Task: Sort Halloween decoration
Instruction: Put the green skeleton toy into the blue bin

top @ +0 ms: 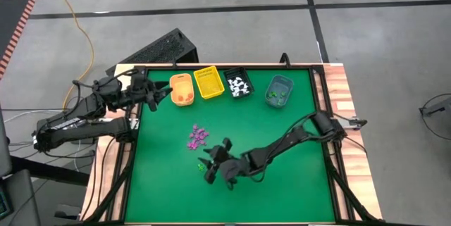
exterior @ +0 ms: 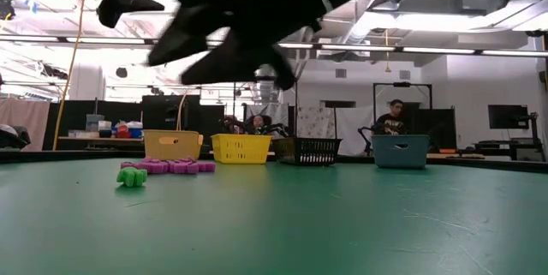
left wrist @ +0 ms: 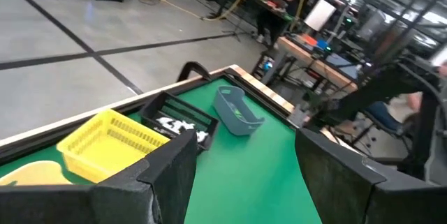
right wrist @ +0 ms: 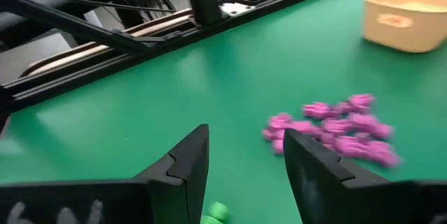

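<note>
We are reaching our right arm in from the table's right edge toward its middle, elbow bent, with the right gripper hanging well above the surface, its fingers standing apart and empty. Our left arm is waiting at the far left corner; the left gripper is probably spread too, judging by its wrist view.

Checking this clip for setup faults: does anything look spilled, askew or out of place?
Nothing stands out. The four bins stand in a row at the far edge; loose purple trinkets and a green one lie unsorted near the open right gripper.
</note>
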Robot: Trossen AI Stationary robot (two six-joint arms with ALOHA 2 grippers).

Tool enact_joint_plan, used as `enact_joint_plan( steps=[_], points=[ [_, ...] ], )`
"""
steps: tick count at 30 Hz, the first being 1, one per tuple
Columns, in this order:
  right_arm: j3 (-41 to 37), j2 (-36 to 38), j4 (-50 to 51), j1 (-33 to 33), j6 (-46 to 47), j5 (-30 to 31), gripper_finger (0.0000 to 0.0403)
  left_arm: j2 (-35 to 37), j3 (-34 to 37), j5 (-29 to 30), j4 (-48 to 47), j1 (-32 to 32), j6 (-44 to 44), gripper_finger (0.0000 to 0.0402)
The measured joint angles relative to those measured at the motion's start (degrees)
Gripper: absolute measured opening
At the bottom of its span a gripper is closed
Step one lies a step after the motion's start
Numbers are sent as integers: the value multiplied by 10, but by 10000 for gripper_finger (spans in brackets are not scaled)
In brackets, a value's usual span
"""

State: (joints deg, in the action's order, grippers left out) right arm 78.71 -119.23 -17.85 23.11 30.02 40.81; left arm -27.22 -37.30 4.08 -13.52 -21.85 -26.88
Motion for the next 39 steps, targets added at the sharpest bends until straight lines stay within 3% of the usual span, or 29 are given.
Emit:
enact_joint_plan(
  steps=[5,12,17,39],
  points=[
    [71,-59,15,6,1,3,179,0,0,-35,-1,0,-4,231],
    [131,-113,61,19,20,47,179,0,0,-39,-3,0,-4,231],
    [130,-123,88,28,73,63,179,0,0,-38,-7,0,8,232],
    [128,-133,106,27,81,72,179,0,0,-34,-12,0,27,232]
  ],
)
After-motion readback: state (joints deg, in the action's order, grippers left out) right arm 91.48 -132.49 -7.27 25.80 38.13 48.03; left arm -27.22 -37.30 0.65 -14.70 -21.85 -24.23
